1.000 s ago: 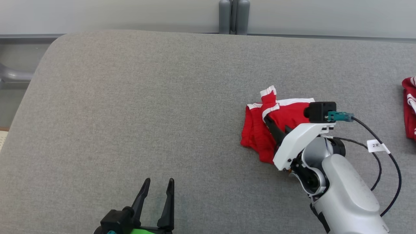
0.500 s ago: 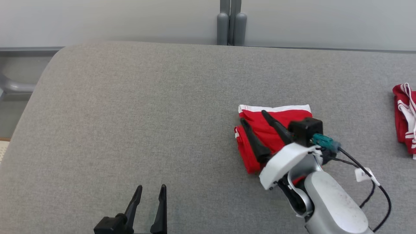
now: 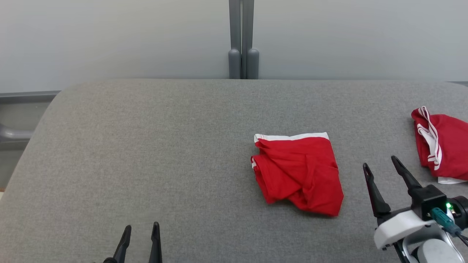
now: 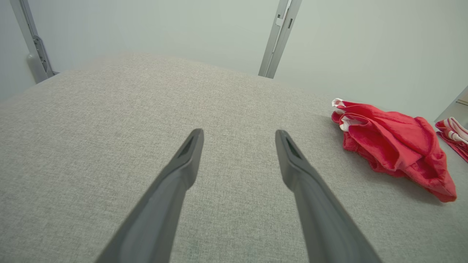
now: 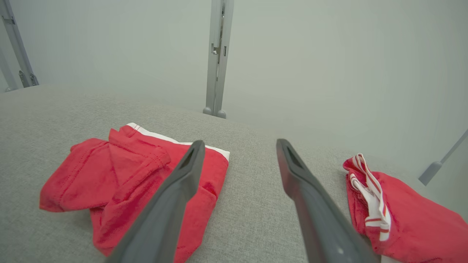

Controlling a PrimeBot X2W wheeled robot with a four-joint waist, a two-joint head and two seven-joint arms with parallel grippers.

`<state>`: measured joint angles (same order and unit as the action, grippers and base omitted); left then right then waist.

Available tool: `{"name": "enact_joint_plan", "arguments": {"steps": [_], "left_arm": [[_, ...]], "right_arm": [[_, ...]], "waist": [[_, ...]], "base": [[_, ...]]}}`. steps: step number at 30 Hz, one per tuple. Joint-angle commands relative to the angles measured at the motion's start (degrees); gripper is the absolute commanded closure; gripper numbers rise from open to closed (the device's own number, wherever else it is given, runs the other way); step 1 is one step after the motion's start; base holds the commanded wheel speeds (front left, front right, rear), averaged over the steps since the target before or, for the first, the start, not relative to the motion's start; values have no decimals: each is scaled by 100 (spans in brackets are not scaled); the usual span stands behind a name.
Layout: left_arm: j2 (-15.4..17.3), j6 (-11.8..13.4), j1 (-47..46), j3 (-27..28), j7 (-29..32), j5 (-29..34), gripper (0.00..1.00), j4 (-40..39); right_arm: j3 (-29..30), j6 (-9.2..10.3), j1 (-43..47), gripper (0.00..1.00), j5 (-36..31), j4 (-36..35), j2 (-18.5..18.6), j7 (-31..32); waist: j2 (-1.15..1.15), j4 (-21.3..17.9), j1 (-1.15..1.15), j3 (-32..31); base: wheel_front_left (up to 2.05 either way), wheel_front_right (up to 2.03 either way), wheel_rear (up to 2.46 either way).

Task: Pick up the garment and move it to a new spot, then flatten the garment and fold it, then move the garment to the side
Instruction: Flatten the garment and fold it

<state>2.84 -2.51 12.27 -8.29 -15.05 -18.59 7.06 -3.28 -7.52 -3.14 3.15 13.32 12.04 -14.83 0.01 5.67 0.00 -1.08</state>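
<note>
Two red pieces lie on my grey fabric table [image 3: 146, 146], under a pale wall [image 3: 109, 36] with one grey post [image 3: 241, 47]: the folded garment [image 3: 298, 171] right of centre, a second garment [image 3: 442, 146] far right. The folded one's white waistband [image 3: 291, 137] faces the wall, long axis near-to-far. My left gripper [image 3: 140, 232] and right gripper [image 3: 380, 162] gape, empty.

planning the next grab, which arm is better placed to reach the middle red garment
Right, probably. The right gripper stands open just beside the right edge of the middle garment, while the left gripper, also open, sits far off at the head view's lower left.
</note>
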Motion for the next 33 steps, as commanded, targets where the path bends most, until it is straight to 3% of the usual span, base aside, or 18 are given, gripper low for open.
{"name": "enact_joint_plan", "arguments": {"steps": [1,7,13,14,15,16,19,27,33], "left_arm": [[16,-22,107,68,-13,30,0,-20],[14,-136,72,155,-13,190,0,42],[15,-168,48,210,-12,236,0,51],[14,-182,10,206,-12,251,0,62],[14,-192,-18,194,-12,254,0,66],[15,-196,-53,173,-13,266,0,74],[14,-236,-141,95,-13,301,0,103],[15,-298,-461,-70,-13,109,0,123],[15,-296,-480,-116,-13,101,0,156]], "right_arm": [[129,9,190,0,-4,-99,-18,-32],[669,9,857,0,-68,60,-208,-35],[720,9,610,0,15,-32,-369,-36],[652,9,403,42,43,7,-362,-36],[612,9,289,54,84,75,-366,-36],[495,9,131,100,105,183,-337,-35],[186,10,-400,100,-33,623,-247,-35],[-270,10,-1448,100,-260,2131,-497,-34],[-561,10,-1586,100,-218,2458,-683,-34]], "waist": [[-1,-40,0,-133],[-1,-38,0,-189],[-1,-99,0,-122],[-1,-108,0,-53],[-1,-107,0,-17],[-1,-99,0,28],[-1,-41,0,195],[-1,283,0,524],[-1,435,0,581]], "base": [[0,0,0],[0,0,0],[0,0,0],[0,0,0],[0,0,0],[0,0,0],[0,0,0],[0,0,0],[0,0,0]]}}
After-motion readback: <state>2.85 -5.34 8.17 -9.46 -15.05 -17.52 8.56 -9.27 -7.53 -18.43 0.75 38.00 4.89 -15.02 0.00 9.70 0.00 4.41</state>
